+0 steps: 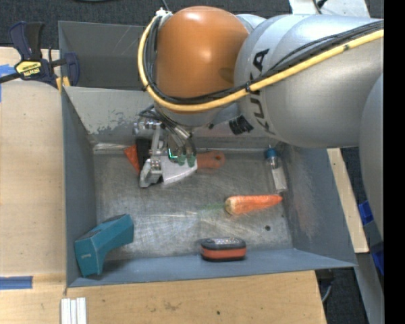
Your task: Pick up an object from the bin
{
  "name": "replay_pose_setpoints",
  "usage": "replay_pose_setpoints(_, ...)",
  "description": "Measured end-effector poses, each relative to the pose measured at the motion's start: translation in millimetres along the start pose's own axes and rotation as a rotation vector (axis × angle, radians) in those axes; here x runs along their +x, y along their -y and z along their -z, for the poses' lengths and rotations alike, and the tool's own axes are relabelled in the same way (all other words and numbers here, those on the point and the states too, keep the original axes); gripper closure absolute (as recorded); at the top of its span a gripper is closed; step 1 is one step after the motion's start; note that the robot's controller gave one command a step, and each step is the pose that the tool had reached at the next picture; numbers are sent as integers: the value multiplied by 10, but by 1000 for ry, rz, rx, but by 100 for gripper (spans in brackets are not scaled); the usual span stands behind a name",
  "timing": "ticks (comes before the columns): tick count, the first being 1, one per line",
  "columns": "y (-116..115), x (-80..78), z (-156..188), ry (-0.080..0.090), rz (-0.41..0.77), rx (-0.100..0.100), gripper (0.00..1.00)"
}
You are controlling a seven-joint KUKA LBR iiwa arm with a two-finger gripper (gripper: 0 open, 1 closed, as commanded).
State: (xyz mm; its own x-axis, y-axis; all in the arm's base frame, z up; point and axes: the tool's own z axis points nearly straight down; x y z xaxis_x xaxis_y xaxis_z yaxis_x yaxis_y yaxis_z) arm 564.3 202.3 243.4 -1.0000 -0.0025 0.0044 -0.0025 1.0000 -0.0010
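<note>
1. Looking down into the grey metal bin (79,181), you find the silver arm (310,93) coming in from the right. Its rounded orange cover (196,49) hangs above the bin's rear half.
2. Below that cover the gripper (156,174) sits low over the rear left of the bin floor. You cannot tell whether it is open or closed, nor whether it grips anything.
3. Just beside it on the left lies a small orange-red slanted piece (131,157), partly hidden behind the gripper. Of all the things in the bin, the pale-bladed tool at the gripper's fingertips is nearest to it.
4. On the gripper's other side, close to the back wall, lies the tool's stubby reddish-orange handle (210,159).
5. Well apart, toward the middle right of the floor, an orange carrot-shaped thing (253,203) lies on its side, its pale end pointing left.
6. Near the right wall you see a slim grey tube with a blue cap (277,171), the cap toward the rear.
7. Along the front wall rests a flat black oval thing with an orange-red band (223,249). In the front left corner lies a teal wedge-shaped block (102,243).
</note>
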Motion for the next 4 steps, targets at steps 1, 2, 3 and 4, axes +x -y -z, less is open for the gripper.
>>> replay_pose_setpoints(1,5,-16,43,7,-2,-3,0)
replay_pose_setpoints(2,-36,-11,117,7,114,-1,0)
replay_pose_setpoints(3,-133,-63,268,9,289,-1,0)
replay_pose_setpoints(4,-141,-115,-75,12,358,-1,0)
